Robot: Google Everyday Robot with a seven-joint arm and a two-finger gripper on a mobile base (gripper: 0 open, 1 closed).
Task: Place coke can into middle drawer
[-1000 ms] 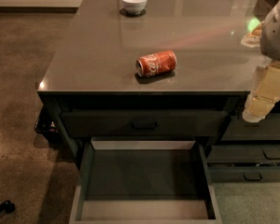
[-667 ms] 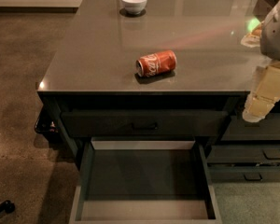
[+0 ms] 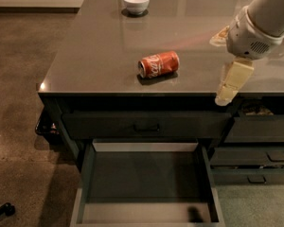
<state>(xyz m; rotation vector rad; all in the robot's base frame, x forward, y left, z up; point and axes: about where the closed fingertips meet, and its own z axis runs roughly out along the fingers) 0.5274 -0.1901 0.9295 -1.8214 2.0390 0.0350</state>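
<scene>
Hovering claw [image 3: 228, 88] at counter [image 3: 97, 46] edge, coke can [image 3: 158, 64] apart — middle drawer [image 3: 87, 176] open.

Grey table [image 3: 94, 46]: coke can [image 3: 158, 64] on its side near the front edge, white bowl [image 3: 136, 2] upright at back. Gripper [image 3: 229, 85] hangs over the front-right edge.

Dim room; soft glare washes the bench [image 3: 99, 56] toward its far edge, and the pale pincer [image 3: 231, 84] at the front-right edge catches light.

red coke can [image 3: 159, 64] lying on its side on countertop [image 3: 99, 46], middle drawer [image 3: 144, 178] open below, gripper [image 3: 229, 88] near right edge
</scene>
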